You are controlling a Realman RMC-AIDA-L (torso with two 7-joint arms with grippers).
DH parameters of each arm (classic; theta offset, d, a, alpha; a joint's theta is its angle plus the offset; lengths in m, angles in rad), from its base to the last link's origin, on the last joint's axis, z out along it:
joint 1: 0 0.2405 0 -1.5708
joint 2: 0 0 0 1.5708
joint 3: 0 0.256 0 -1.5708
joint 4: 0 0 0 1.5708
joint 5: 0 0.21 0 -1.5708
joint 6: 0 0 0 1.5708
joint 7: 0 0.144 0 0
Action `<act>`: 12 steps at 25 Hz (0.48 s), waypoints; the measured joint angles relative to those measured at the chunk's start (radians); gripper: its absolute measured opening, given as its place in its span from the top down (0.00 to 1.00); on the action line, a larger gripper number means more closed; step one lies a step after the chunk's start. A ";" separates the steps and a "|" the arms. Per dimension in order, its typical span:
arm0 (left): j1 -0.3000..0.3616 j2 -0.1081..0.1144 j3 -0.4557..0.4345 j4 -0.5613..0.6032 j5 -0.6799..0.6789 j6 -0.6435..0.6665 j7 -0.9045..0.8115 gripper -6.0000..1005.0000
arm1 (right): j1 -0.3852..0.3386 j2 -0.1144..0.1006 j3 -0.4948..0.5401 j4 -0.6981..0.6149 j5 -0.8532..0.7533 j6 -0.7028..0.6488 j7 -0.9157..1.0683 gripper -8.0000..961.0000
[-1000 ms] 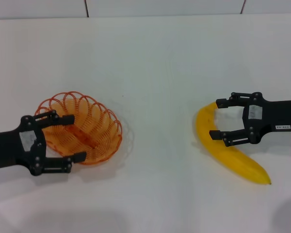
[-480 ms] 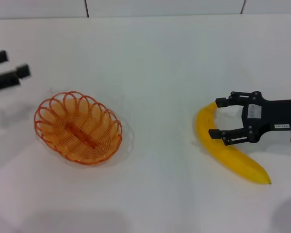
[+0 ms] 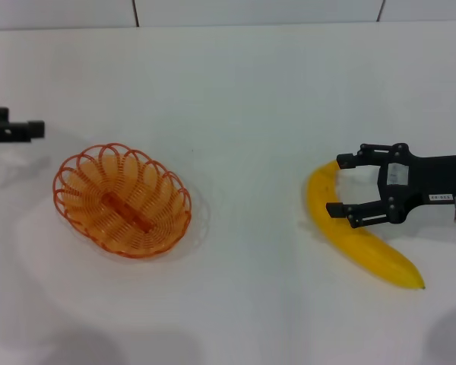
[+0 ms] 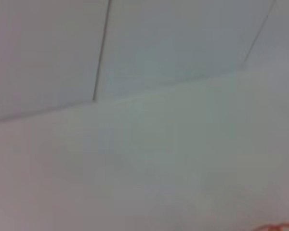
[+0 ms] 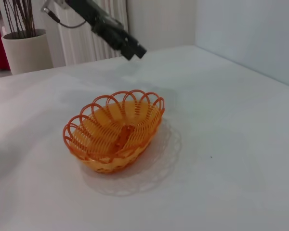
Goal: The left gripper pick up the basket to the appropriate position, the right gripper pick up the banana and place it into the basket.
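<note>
The orange wire basket (image 3: 121, 201) stands alone on the white table, left of centre; it also shows in the right wrist view (image 5: 113, 134). The left gripper (image 3: 19, 131) is at the far left edge of the head view, behind the basket and apart from it, with only its tip in view. In the right wrist view the left gripper (image 5: 127, 45) hangs above the table beyond the basket. The yellow banana (image 3: 372, 255) lies on the table at the right. The right gripper (image 3: 342, 186) is open, with its fingertips above the banana's upper part.
The table (image 3: 243, 99) is white, with a tiled wall behind it. A potted plant (image 5: 26, 50) stands beyond the table's far side in the right wrist view. The left wrist view shows table and wall, with a sliver of the basket rim (image 4: 279, 226).
The left gripper has left the basket's rim and moved back and to the left, almost out of the head view. The basket, banana and right gripper have stayed put.
</note>
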 joint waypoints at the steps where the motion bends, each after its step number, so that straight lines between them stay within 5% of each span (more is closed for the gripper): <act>1: -0.012 -0.005 0.000 0.000 0.028 -0.006 -0.003 0.15 | 0.000 0.000 0.000 0.000 0.000 0.000 0.000 0.06; 12: -0.079 -0.055 0.000 0.000 0.161 -0.026 -0.011 0.16 | 0.000 0.000 0.000 0.000 0.000 0.000 0.000 0.06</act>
